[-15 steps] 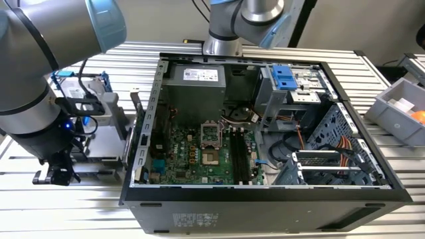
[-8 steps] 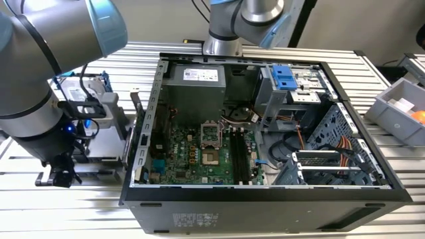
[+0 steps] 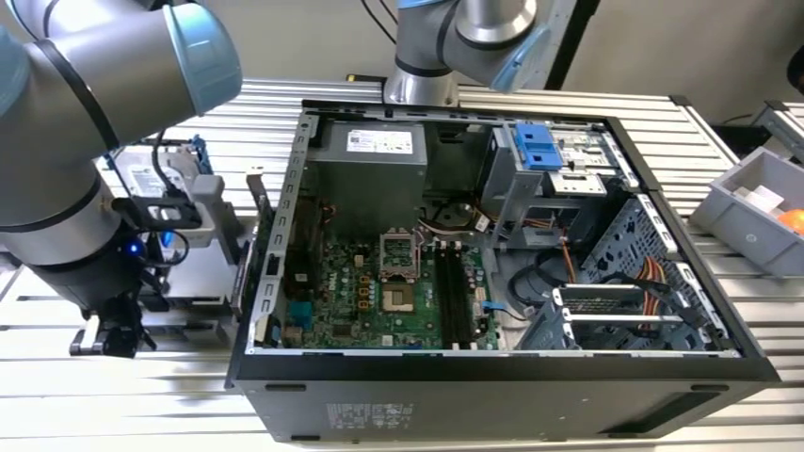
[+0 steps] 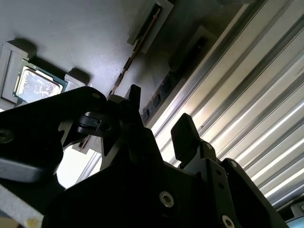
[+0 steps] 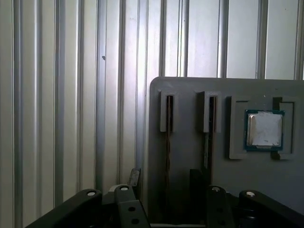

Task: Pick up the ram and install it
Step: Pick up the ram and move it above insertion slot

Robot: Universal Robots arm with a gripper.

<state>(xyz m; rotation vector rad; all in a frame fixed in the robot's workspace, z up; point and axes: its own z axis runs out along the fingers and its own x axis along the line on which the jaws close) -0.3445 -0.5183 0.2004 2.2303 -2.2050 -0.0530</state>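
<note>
Well, in the exterior view a big open computer case (image 3: 503,395) sits on the ribbed metal tabletop (image 3: 126,414). Inside it lies the green motherboard (image 3: 377,282), with long black slots (image 3: 450,292) on it. The grey arm (image 3: 75,151) stands at the exterior view's left, just beside the case, and bends down low toward the tabletop. A grey bin (image 3: 741,202) sits at the exterior view's right, with something orange in it.

In the second wrist view the claw (image 4: 159,118) is dark and close up. Its two fingers (image 4: 184,133) are spread apart and are not closed on anything. Past them is a flat grey holder (image 4: 85,33). The ram (image 4: 166,85) stands on its thin edge in a groove of the holder, the groove nearest the holder's rim. It looks like a thin dark line, and it runs toward the gap between the fingers. Another stick (image 4: 137,47) stands in the next groove. A square shiny chip (image 4: 35,85) sits in a pocket farther along the holder.

In the first wrist view the ram (image 5: 167,142) lines up with the gap of the open claw (image 5: 165,180). One finger is out over the tabletop, just past the holder's rim. The other finger is between the two sticks. I cannot tell if a finger touches the ram.
</note>
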